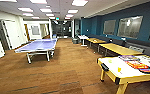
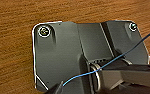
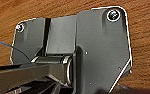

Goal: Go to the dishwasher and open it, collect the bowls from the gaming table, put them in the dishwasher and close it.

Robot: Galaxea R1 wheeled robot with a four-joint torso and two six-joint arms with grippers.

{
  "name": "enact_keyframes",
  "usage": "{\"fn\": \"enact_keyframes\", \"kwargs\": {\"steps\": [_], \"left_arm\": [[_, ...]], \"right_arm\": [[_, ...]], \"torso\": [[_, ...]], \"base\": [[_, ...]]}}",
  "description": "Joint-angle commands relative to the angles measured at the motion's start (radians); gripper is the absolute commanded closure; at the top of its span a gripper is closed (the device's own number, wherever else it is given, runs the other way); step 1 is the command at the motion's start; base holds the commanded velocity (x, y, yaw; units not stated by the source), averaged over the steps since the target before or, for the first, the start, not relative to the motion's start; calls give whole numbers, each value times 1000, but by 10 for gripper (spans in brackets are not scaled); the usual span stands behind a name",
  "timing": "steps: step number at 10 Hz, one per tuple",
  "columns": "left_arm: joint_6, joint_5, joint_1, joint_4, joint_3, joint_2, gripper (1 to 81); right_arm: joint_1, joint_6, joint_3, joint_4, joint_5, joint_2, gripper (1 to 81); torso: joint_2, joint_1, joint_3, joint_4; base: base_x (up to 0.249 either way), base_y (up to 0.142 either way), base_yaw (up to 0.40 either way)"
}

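Driving on brown floor point(image 1: 66, 72) between ping-pong table point(image 1: 38, 45) and yellow game table point(image 1: 126, 70), I cannot tell either claw's state; drifting right risks clipping that corner.

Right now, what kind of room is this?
Probably an office games or break room: a blue table-tennis table, a yellow-framed game table, and a row of yellow tables along the teal wall.
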Motion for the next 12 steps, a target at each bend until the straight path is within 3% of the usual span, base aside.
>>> {"fn": "enact_keyframes", "kwargs": {"steps": [1,12], "left_arm": [[4,37,-47,9,-1,-5,10],[4,43,-58,9,-6,-5,10]], "right_arm": [[46,-1,-2,-1,-53,1,10],[67,0,4,5,-56,4,10]], "torso": [[0,0,0,0],[0,-1,0,0]], "base": [[0,0,-394],[0,0,-400]]}}
